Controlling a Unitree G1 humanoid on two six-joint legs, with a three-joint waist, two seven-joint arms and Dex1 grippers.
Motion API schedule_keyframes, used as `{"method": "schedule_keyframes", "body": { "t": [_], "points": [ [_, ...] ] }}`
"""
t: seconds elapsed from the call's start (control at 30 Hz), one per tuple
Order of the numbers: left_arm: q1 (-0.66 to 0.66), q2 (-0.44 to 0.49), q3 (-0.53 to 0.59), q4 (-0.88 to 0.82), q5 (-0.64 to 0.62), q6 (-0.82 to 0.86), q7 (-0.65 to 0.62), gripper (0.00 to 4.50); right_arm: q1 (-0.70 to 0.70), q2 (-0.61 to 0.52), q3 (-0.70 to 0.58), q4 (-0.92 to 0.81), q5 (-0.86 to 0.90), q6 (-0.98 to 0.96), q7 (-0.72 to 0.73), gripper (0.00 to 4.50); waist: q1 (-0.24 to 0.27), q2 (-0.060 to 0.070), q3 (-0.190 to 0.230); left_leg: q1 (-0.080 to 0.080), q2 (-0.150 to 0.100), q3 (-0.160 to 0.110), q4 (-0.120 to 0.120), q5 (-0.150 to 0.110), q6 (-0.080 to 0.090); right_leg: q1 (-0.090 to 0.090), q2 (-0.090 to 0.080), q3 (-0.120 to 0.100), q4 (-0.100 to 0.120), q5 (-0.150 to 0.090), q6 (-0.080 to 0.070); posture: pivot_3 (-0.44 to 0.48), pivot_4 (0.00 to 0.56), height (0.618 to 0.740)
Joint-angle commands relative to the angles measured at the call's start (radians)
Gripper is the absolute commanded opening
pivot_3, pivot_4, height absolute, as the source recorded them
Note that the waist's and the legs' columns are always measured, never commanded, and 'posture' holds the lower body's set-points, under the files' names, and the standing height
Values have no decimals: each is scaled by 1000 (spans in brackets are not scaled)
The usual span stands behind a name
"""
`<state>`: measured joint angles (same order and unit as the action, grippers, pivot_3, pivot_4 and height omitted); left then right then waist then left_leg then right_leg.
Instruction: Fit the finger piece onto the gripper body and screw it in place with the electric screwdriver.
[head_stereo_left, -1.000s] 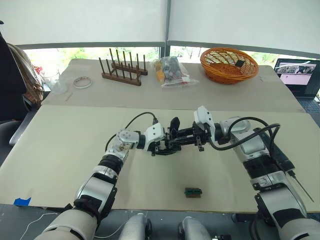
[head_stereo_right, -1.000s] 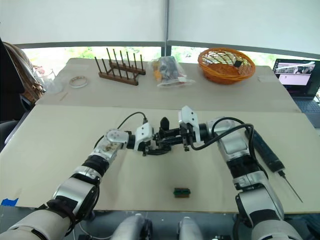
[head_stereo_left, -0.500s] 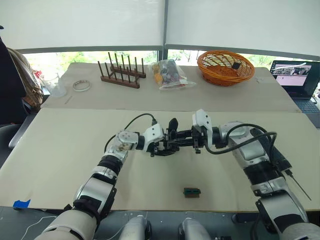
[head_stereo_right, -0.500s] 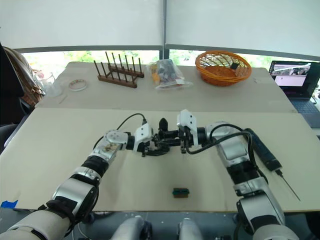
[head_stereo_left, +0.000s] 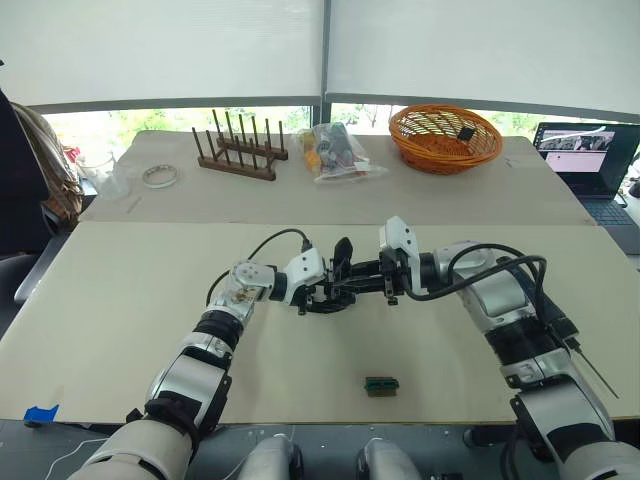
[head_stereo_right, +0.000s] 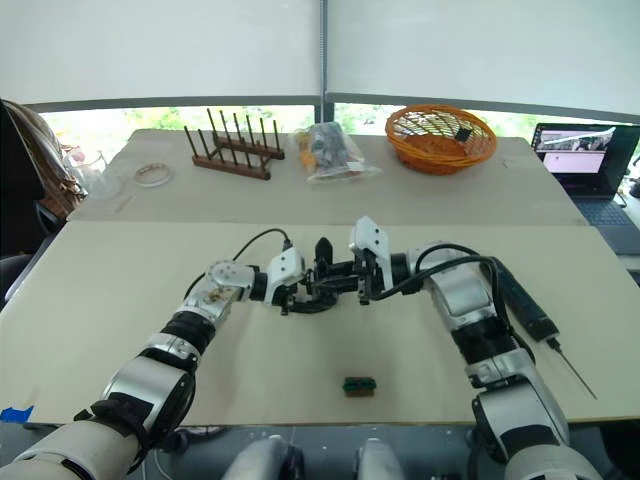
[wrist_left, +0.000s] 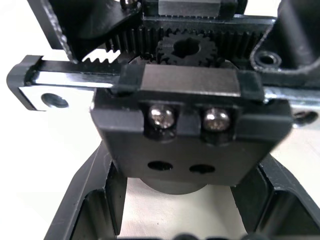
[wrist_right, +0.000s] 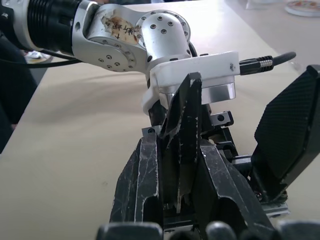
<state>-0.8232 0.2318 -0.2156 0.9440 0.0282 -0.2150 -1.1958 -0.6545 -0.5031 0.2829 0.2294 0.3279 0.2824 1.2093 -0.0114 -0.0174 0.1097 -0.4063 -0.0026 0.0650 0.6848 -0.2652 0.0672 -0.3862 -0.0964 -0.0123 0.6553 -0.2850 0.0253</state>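
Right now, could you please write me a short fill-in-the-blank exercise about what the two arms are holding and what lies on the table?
1. The right gripper is shut on the ____.
2. The left gripper holds the ____ from the other side.
3. The electric screwdriver lies untouched on the table, on the robot's ____ side.
4. The small green-and-black block lies ____ to the robot than the two grippers.

Missing words: finger piece; gripper body; right; closer

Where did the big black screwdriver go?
The electric screwdriver lies on the table at the robot's right, just outside its right arm, with its thin metal bit pointing toward the near edge. Neither gripper touches it.
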Motion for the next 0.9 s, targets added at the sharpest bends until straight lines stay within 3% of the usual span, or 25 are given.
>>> {"method": "schedule_keyframes", "body": {
  "t": [0.03, 0.33, 0.9],
  "points": [
    [-35, -10, 40, -61, -54, -36, -11, 2313, 105, -57, 74, 83, -145, 163, -105, 398, 0, 0, 0, 0, 0, 0, 0, 0, 0, 0, 0, 0, 0, 0, 0, 0, 150, 740],
    [-36, -13, 43, -69, -58, -28, -15, 2313, 28, -104, 207, 157, -262, 57, -20, 398, 1, 1, -1, 0, 0, 0, -4, 1, 0, 0, 0, 0, -6, 0, -1, 0, 150, 740],
    [-30, -12, 47, -80, -63, -16, -9, 2313, 49, -115, 180, 137, -198, 216, -7, 397, 3, 0, -5, 0, 0, 0, -5, 0, -1, 1, -2, -1, -8, 1, -2, 0, 150, 740]
  ]
}}
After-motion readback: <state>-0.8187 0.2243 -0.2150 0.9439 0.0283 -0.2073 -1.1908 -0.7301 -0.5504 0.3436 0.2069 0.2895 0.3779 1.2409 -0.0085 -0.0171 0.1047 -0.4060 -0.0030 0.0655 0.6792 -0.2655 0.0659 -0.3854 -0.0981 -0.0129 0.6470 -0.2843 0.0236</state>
